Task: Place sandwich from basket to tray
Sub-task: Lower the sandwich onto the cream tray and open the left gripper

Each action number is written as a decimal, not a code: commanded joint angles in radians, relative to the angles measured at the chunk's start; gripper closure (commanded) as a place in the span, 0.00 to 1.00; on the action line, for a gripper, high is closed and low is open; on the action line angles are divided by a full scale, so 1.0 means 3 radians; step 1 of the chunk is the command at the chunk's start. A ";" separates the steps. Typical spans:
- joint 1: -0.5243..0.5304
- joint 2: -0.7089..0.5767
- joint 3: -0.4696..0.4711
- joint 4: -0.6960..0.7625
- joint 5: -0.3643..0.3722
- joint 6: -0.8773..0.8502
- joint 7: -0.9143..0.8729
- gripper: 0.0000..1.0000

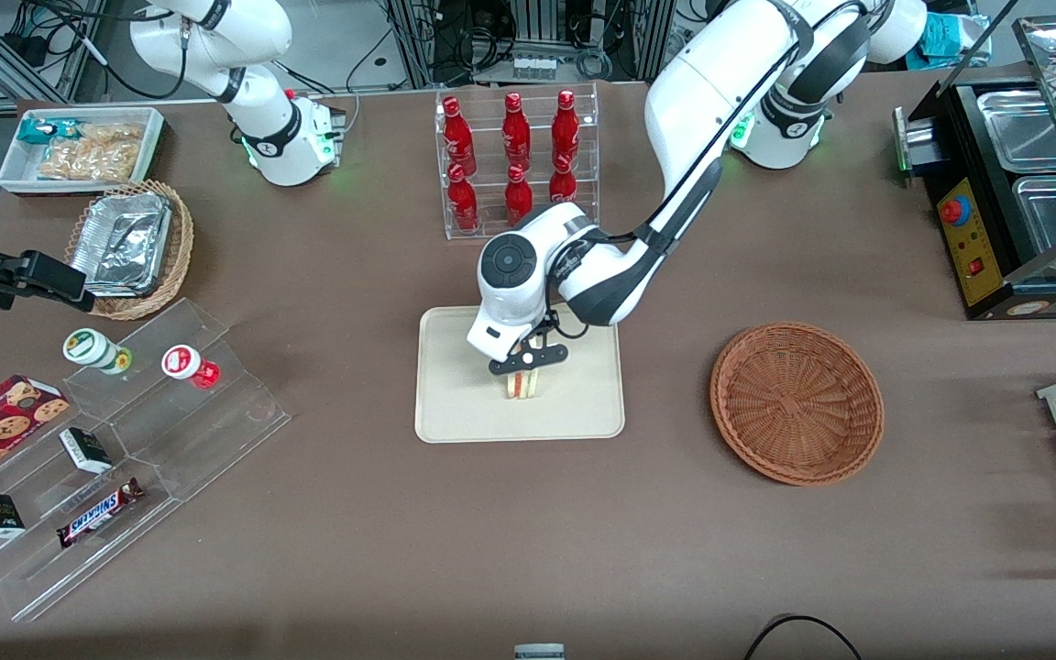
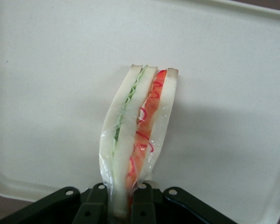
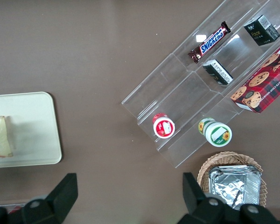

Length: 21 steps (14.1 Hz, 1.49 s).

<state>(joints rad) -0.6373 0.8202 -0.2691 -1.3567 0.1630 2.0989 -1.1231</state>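
The sandwich (image 1: 522, 384), a wedge of white bread with red and green filling in clear wrap, is over the middle of the cream tray (image 1: 455, 412), at or just above its surface. My left gripper (image 1: 526, 361) is shut on its upper end. In the left wrist view the black fingers (image 2: 95, 207) pinch the sandwich (image 2: 130, 140) from both sides, with the tray (image 2: 51, 70) beneath. The sandwich also shows in the right wrist view (image 3: 1, 136) on the tray (image 3: 35, 135). The reddish-brown wicker basket (image 1: 797, 401) stands empty on the table beside the tray, toward the working arm's end.
A clear rack of red bottles (image 1: 516, 156) stands farther from the front camera than the tray. A clear stepped display with snacks (image 1: 115, 449), a tan basket of foil containers (image 1: 129, 243) and a white snack bin (image 1: 79, 147) lie toward the parked arm's end.
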 commanded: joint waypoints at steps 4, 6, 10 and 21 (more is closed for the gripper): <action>-0.0054 0.0089 0.0038 0.0125 0.0142 0.0070 -0.0142 0.51; -0.0049 0.0053 0.0038 0.0120 0.0127 0.0065 -0.0168 0.00; -0.0013 -0.0151 0.0160 0.0165 0.0142 -0.0235 -0.0117 0.00; 0.0605 -0.1281 0.0355 -0.0590 -0.0189 -0.0840 0.0336 0.00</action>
<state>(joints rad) -0.5141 0.5354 -0.1568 -1.4058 0.1556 1.8395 -1.1059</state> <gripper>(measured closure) 0.000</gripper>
